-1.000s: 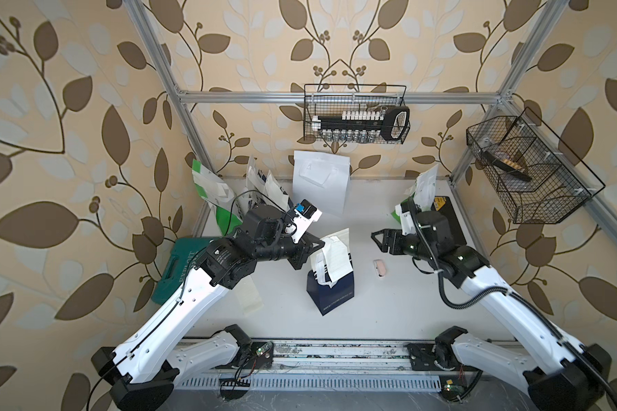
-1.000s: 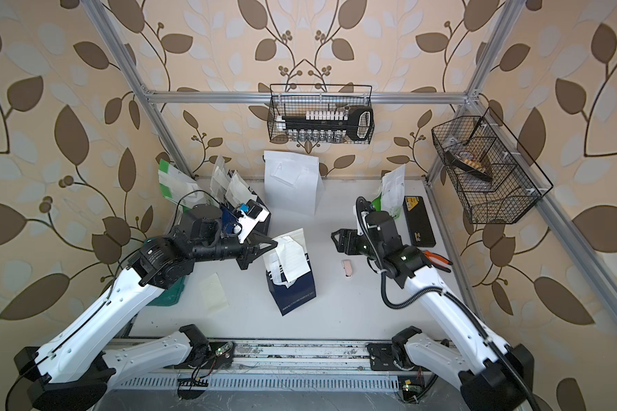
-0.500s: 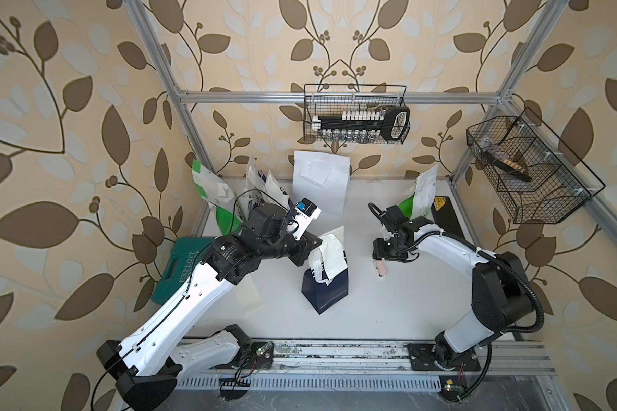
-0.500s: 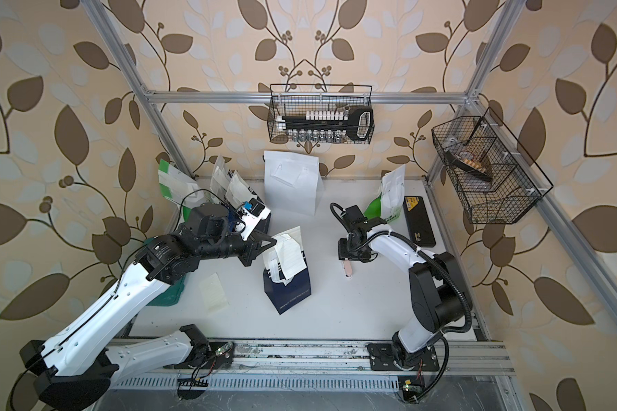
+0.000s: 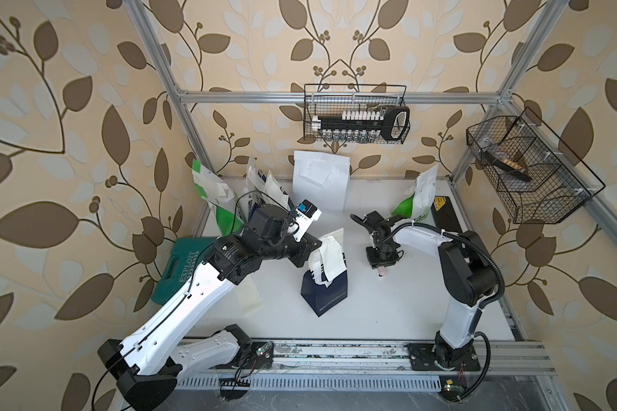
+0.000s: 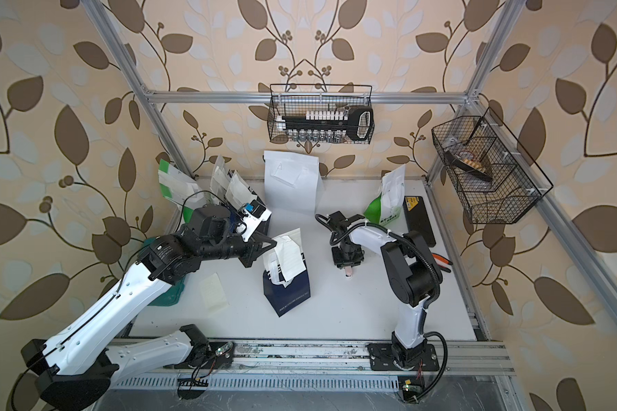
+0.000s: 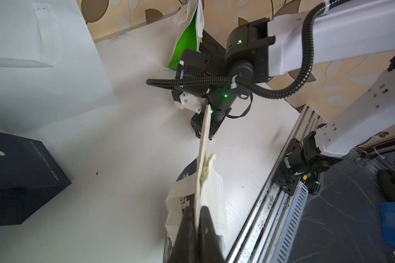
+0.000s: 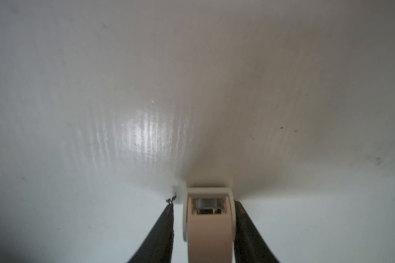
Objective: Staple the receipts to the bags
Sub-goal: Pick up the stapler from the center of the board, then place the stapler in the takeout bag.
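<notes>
A navy bag (image 5: 325, 295) (image 6: 287, 295) stands mid-table with a cream receipt (image 5: 330, 258) (image 6: 289, 258) laid against its top. My left gripper (image 5: 313, 254) (image 6: 272, 253) (image 7: 197, 208) is shut on the bag's top edge and the receipt (image 7: 214, 189) together. A small beige stapler (image 5: 381, 272) (image 6: 348, 272) (image 8: 209, 227) lies on the table to the bag's right. My right gripper (image 5: 381, 265) (image 6: 348, 265) (image 8: 204, 203) points straight down and straddles it. One finger touches the stapler's side and a narrow gap shows at the other.
A loose receipt (image 5: 250, 295) lies by the left arm. A white bag (image 5: 319, 181), blue-and-white bags (image 5: 264, 185) and green-and-white bags (image 5: 207, 188) (image 5: 419, 199) stand along the back. A teal case (image 5: 182, 270) lies at the left and a black box (image 5: 442, 210) at the right.
My right arm has swung in and come down over the stapler, and its jaws have narrowed around it. The left gripper stays shut on the bag and has shifted only slightly.
</notes>
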`<state>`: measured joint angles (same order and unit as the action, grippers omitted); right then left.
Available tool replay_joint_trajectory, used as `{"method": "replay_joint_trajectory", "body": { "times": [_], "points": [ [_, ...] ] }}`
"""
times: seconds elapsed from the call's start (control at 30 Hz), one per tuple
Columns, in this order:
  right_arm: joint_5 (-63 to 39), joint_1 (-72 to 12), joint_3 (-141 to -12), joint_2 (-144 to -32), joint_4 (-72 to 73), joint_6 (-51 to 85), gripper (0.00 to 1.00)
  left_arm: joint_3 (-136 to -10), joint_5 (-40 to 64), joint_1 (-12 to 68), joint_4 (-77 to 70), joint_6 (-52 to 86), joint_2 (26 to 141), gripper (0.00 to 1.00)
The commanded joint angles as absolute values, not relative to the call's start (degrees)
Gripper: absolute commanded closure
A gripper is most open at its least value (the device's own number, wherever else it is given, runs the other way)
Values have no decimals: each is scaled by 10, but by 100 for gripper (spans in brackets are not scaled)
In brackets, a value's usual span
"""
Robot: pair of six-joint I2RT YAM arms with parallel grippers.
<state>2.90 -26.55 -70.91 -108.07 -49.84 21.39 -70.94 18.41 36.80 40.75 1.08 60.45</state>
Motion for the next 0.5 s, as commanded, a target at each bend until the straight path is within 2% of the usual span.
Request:
{"method": "replay_joint_trajectory", "body": {
  "times": [0.0, 0.23, 0.33, 0.47],
  "points": [
    [54, -268, -727, -1084, -513, 213, 72, -711, 184, 372, 398, 7, 600, 100],
    [104, -268, -730, -1008, -500, 219, 100, -709, 170, 373, 399, 13, 604, 100],
    [127, -281, -727, -920, -471, 221, 100, -707, 159, 373, 395, 24, 604, 100],
    [156, -353, -720, -760, -374, 221, 100, -707, 145, 373, 386, 43, 602, 100]
  ]
}}
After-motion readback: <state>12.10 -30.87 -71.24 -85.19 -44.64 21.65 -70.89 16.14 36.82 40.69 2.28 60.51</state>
